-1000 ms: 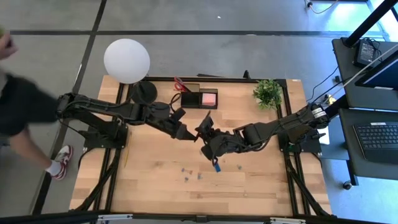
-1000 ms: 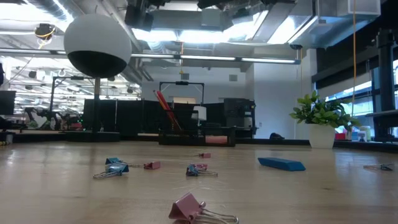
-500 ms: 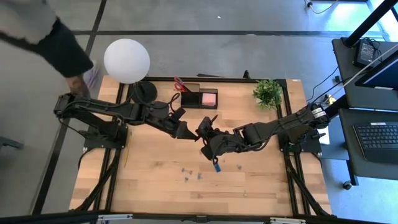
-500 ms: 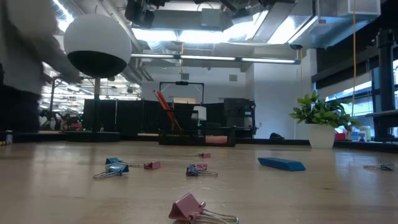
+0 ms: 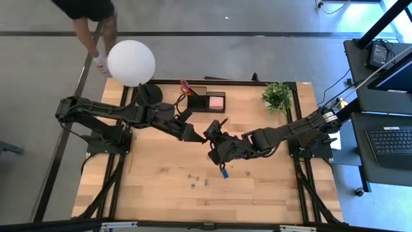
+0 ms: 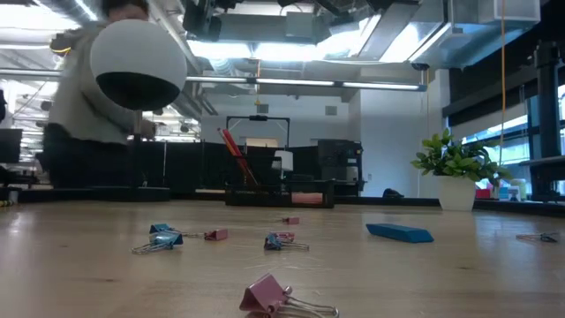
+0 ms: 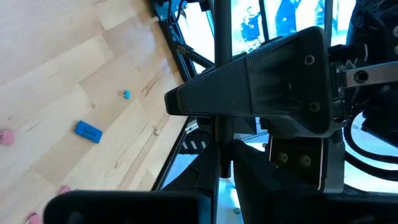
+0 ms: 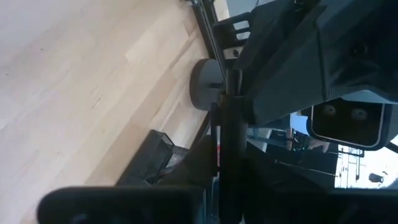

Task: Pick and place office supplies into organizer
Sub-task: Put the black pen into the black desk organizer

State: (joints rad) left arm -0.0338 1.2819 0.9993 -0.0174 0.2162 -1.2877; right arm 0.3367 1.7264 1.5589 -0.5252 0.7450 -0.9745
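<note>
Above the table's middle, my left gripper (image 5: 195,134) and my right gripper (image 5: 215,133) meet, both shut on one thin black pen (image 7: 221,37). The black organizer (image 5: 197,102) stands at the far edge; it holds a pink sticky-note pad (image 5: 216,101) and red-handled scissors (image 5: 187,86). A blue block (image 5: 224,173) and several small clips (image 5: 196,179) lie on the wood under and in front of the arms. A pencil (image 5: 131,156) lies along the left edge. My left gripper pinches the pen between its two fingers at the pen's near part (image 7: 222,163). The pen stands out beyond them, clear of the table. My right gripper pinches the same pen farther along its shaft (image 7: 219,127). Its fingers (image 7: 261,81) lie across the pen, coming from the table's right.
A round black lamp base (image 5: 149,95) with a white globe (image 5: 131,62) stands at the far left, a green potted plant (image 5: 277,96) at the far right. A person (image 5: 90,16) moves on the floor beyond the far left corner.
My right gripper has shut on the pen that my left gripper holds; both arms have kept their places. The person has walked from the table's left side round to beyond its far left corner.
</note>
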